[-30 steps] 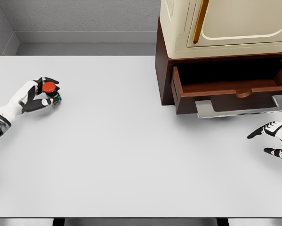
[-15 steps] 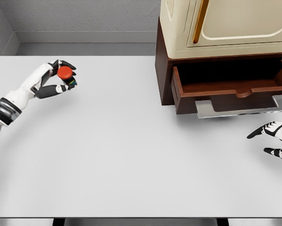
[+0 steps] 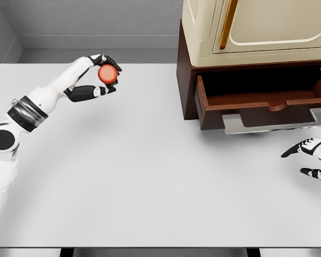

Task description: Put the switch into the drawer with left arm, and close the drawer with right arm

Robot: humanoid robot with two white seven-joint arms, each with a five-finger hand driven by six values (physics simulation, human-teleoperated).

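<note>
The switch (image 3: 107, 74), a small block with a round red button, is lifted off the white table in my left hand (image 3: 102, 76), whose fingers are shut on it at the upper left. The brown drawer (image 3: 264, 101) stands pulled open under the cream cabinet at the upper right, its inside dark and bare as far as I can see. The switch is well to the left of the drawer, about level with it. My right hand (image 3: 310, 159) rests open near the right edge, below the drawer's grey handle (image 3: 278, 122).
A cream cabinet (image 3: 256, 27) with an orange door handle sits on the brown base above the drawer. The white table (image 3: 149, 171) spreads across the whole view, bounded by a grey wall at the back.
My left arm has risen and swung to the right with the switch, from the far left edge toward the middle of the table. The right hand and drawer are unchanged.
</note>
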